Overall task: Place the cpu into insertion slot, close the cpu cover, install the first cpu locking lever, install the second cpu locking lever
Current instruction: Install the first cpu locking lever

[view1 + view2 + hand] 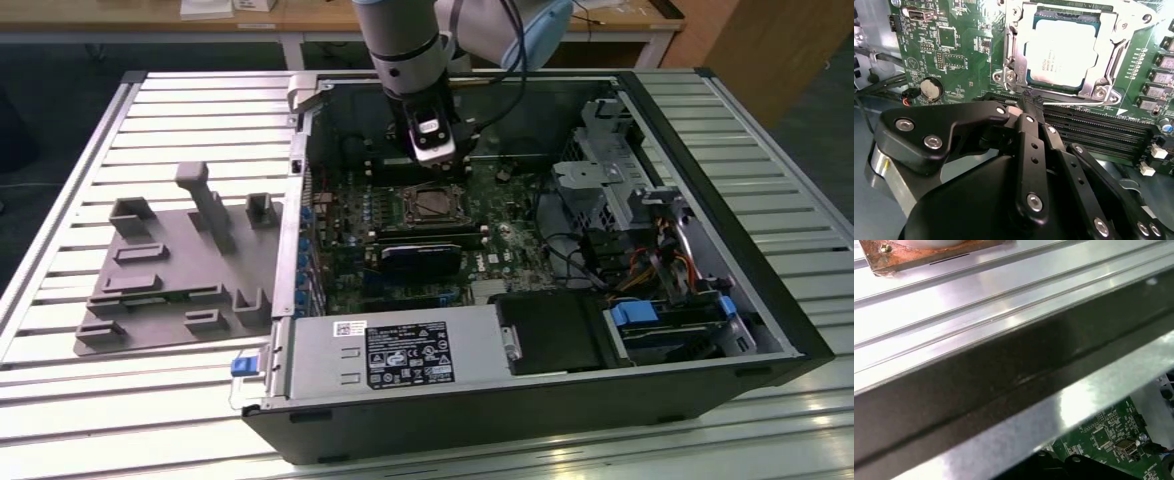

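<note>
**Gripper tips at the socket's near edge, chip seated under its frame**

In the second wrist view the black, linked-finger gripper [1030,102] is nearest. Its fingers are drawn close together with hardly a gap, and they hold nothing that can be made out. The tips sit at the near edge of the cpu cover [1015,47], a thin square silvery metal frame with a square window, close to one of its corner screws.

Just beyond the tips, the cover lies flat over the cpu [1064,47], a flat square chip with a pale silver-grey metal top showing through the window. To one side of the gripper run long black memory slots [1094,127]. On the other side a round silver coin battery [931,89] sits on the green circuit board [964,55].

In the exterior view the square insertion slot [434,203] lies mid-board inside the open black computer case [747,330], directly under the gripper. A silver power supply box [387,350] stands at the case's front. A grey moulded fixture tray [160,290] rests on the slatted aluminium table [80,180], to the exterior view's left of the case.
</note>
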Available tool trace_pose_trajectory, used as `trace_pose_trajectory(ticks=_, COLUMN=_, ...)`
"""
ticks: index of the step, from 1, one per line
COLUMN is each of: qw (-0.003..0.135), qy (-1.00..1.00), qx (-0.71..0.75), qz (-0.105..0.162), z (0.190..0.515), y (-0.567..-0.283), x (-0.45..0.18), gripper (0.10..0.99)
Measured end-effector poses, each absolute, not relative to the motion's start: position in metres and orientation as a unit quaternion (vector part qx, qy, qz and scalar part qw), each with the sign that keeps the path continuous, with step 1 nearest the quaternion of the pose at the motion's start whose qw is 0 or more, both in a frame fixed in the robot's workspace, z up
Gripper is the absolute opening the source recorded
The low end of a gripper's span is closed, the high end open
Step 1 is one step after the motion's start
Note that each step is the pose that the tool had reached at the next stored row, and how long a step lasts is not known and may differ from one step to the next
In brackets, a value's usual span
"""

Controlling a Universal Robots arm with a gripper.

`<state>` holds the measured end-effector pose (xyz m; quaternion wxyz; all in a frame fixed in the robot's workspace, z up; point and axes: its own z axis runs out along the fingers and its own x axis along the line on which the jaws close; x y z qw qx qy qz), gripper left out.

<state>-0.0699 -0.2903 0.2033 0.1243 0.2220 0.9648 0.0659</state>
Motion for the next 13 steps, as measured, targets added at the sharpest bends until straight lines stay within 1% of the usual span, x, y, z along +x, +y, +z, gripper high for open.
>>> trace_pose_trajectory(ticks=13, qw=0.123, qy=0.971, qx=0.193, qz=0.068, z=0.2019, y=-0.2891, x=-0.0718, gripper=0.102)
